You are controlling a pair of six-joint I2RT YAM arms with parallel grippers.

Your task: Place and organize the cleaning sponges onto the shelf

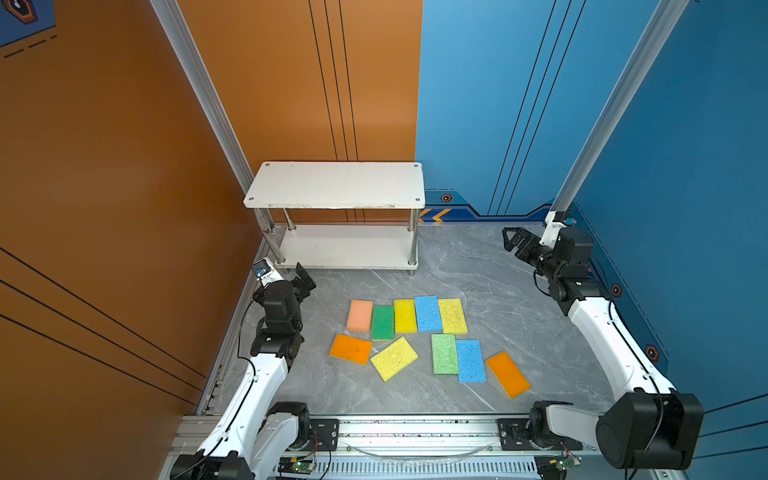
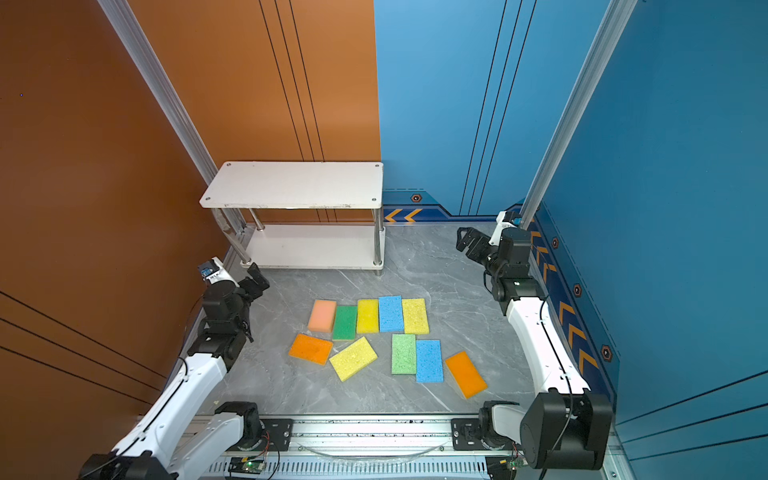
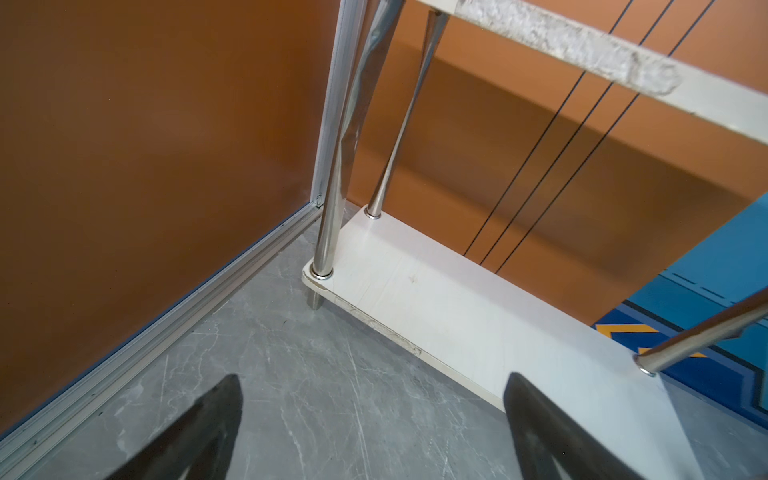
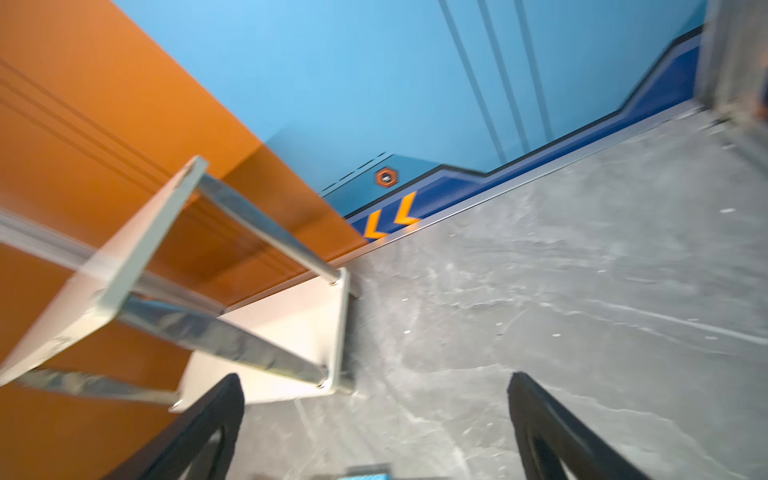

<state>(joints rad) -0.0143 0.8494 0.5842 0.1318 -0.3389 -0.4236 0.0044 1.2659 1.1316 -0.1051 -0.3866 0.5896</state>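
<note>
Grey marble-veined table (image 1: 490, 282). Standing at back left: small two-tier shelf of white boards on shiny metal posts (image 1: 336, 185). Lying flat mid-table, rectangular and porous, side by side in a row: peach-pink sponge (image 1: 360, 316), dark green sponge (image 1: 382, 322), yellow sponge (image 1: 405, 316), blue sponge (image 1: 427, 313), pale yellow sponge (image 1: 452, 316). Nearer the front: orange sponge (image 1: 351, 349) beside tilted yellow sponge (image 1: 393, 358); light green sponge (image 1: 444, 354) touching second blue sponge (image 1: 471, 360); tilted orange sponge (image 1: 508, 375) just right of those.

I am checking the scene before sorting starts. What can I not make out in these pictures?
- Lower board of the shelf: underside hidden, both top views.
- Sponges: undersides lie against the table, both top views.
- Right wrist view: motion blur smears the shelf; one blue strip, cut by the frame edge, cannot be identified.
- Left wrist view: no sponge in frame.
</note>
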